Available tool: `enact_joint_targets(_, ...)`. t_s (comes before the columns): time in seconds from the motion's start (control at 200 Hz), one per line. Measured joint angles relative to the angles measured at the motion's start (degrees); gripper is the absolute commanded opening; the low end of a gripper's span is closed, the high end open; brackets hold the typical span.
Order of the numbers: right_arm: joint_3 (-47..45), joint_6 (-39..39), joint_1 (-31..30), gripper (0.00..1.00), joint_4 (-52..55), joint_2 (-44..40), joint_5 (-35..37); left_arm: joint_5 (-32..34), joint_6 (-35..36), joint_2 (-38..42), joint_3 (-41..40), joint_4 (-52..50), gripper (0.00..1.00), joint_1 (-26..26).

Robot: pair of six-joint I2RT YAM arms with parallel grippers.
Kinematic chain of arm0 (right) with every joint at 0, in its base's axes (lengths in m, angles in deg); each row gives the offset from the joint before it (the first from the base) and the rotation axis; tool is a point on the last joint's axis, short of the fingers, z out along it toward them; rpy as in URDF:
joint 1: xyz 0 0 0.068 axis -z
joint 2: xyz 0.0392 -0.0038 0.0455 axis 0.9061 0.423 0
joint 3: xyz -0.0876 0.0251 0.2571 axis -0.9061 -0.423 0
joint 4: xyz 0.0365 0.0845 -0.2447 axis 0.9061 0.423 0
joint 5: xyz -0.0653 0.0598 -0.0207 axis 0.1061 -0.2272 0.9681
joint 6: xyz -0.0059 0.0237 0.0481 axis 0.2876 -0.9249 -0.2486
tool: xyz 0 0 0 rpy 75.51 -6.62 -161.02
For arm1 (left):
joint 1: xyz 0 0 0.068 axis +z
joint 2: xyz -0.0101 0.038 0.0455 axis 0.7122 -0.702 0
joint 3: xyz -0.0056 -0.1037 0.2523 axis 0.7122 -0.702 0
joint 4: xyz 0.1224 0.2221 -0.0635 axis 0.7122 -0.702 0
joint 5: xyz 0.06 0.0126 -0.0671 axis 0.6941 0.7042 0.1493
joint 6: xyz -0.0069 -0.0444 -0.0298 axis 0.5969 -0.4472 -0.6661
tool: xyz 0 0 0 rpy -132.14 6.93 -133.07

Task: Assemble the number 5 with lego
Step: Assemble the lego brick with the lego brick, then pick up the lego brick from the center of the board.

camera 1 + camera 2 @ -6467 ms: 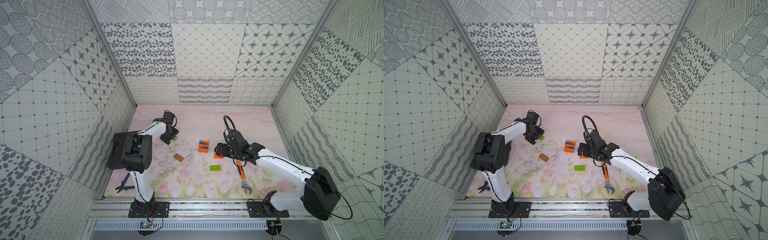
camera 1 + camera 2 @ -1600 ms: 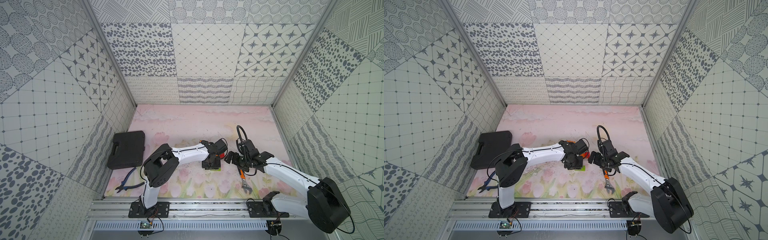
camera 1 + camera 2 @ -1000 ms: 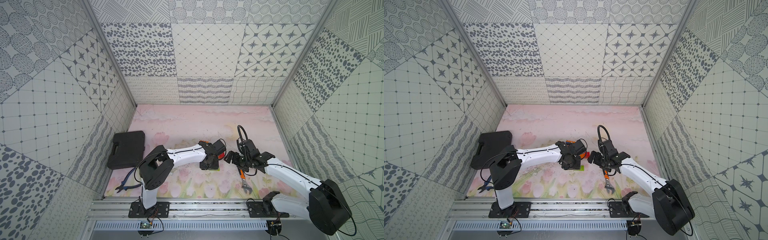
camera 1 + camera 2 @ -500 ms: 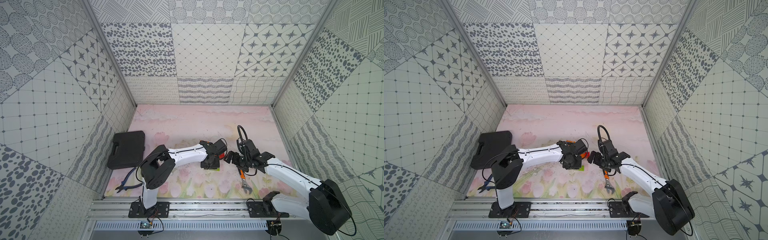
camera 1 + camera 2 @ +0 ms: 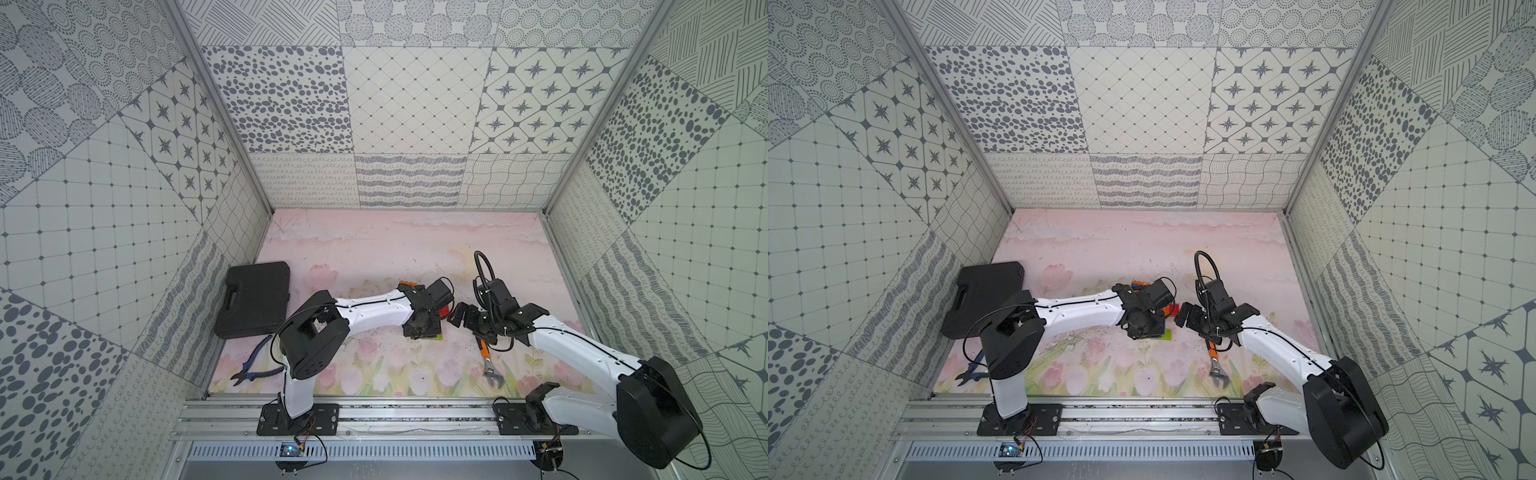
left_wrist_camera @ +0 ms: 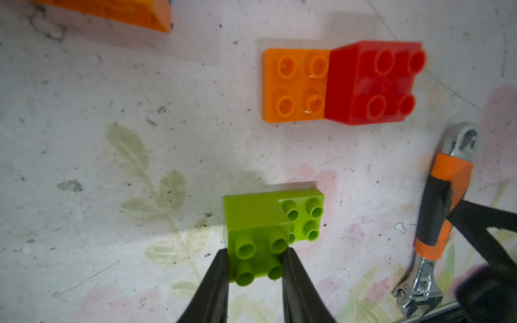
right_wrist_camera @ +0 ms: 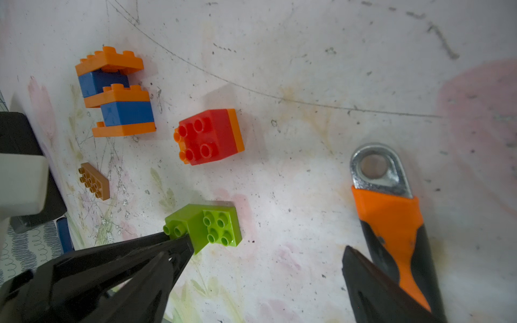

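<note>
So your left gripper [image 6: 254, 263] has its fingers pinched on the lime green brick [image 6: 258, 237], just beside the red brick [image 6: 372, 84]; right gripper [image 7: 260, 251] fingers look wide apart, empty I think.

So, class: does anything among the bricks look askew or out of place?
Yes. The orange-handled wrench lies beside the lego; it is a tool, not a brick. The red brick sits flat on its orange brick. The left gripper pinches the lime green brick.
</note>
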Motion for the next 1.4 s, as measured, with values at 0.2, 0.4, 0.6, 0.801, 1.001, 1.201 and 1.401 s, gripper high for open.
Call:
enact_joint_targets(0.2, 0.0, -0.3, 0.0, 0.99, 0.3, -1.3, 0.0, 1.8, 0.0, 1.2, -0.2, -1.9, 0.39, 0.1)
enact_joint_targets(0.4, 0.0, -0.5, 0.0, 0.99, 0.3, -1.8, 0.0, 3.3, 0.0, 2.3, -0.5, -4.6, 0.46, 0.1)
enact_joint_targets(0.6, 0.0, -0.5, 0.0, 0.99, 0.3, -1.8, 0.0, 3.9, 0.2, 3.7, -0.7, -5.2, 0.53, 0.1)
enact_joint_targets(0.801, 0.0, -0.5, 0.0, 0.99, 0.2, -3.3, -0.1, 4.4, 0.2, 5.8, -2.1, -5.1, 0.50, 0.2)
enact_joint_targets(1.001, 0.0, -0.2, -1.0, 0.92, -1.3, -3.3, -1.4, 6.4, -0.2, 10.8, -6.6, -3.5, 0.46, 0.4)
enact_joint_targets(1.201, 2.4, 0.0, -7.0, 0.87, -1.7, 1.6, -2.0, 9.1, -1.8, 19.8, -14.6, -1.2, 0.46, 3.7)
enact_joint_targets(1.401, 6.1, -0.6, -14.7, 0.95, -3.0, 10.2, -2.5, 10.2, -2.5, 28.5, -22.7, 0.1, 0.59, 11.1)
